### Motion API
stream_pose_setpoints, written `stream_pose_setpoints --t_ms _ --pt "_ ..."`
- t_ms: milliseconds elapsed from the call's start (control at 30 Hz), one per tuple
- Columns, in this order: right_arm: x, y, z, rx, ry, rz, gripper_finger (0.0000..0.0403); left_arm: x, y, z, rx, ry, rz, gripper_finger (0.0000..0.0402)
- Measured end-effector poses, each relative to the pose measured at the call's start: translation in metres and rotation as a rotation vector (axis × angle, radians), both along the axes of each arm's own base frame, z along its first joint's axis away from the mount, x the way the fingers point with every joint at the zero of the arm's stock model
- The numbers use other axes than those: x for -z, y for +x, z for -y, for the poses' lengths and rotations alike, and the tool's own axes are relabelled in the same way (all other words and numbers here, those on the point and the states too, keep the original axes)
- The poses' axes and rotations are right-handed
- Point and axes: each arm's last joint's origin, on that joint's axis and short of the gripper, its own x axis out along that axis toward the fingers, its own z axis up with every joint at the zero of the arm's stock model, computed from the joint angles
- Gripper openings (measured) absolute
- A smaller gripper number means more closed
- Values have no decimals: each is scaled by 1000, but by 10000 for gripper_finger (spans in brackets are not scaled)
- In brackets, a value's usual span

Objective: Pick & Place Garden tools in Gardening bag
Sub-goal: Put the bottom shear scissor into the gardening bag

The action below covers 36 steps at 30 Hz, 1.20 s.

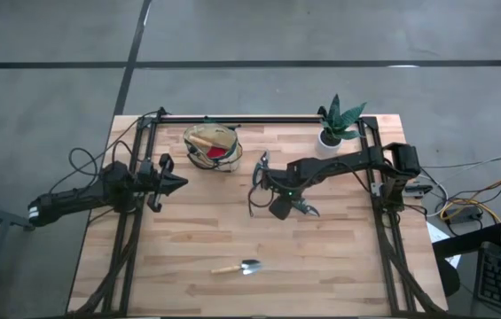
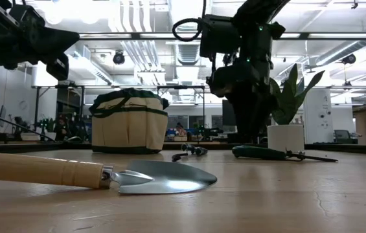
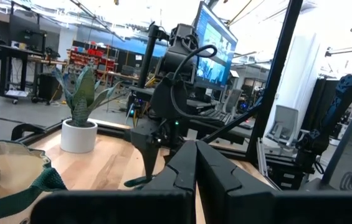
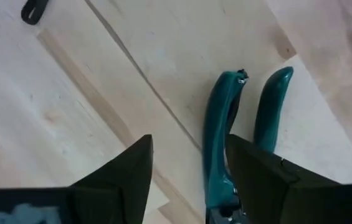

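While high view hides handles, right wrist view shows right gripper [image 4: 188, 180] jaws apart astride teal shears [image 4: 219, 149]; left gripper [image 1: 172, 183] jaws together.

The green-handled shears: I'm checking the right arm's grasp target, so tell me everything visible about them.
The green-handled shears lie flat on the wooden table, untouched. Two curved teal handles, seemingly plastic-coated, lie slightly apart. The open right gripper hovers above, one handle showing between its fingers. In the low view they lie before the white plant pot.
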Motion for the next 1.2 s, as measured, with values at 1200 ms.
stream_pose_setpoints --t_ms 1200 --pt "26 -4 16 93 -27 98 41 0 0 0 0 -1 -2 10"
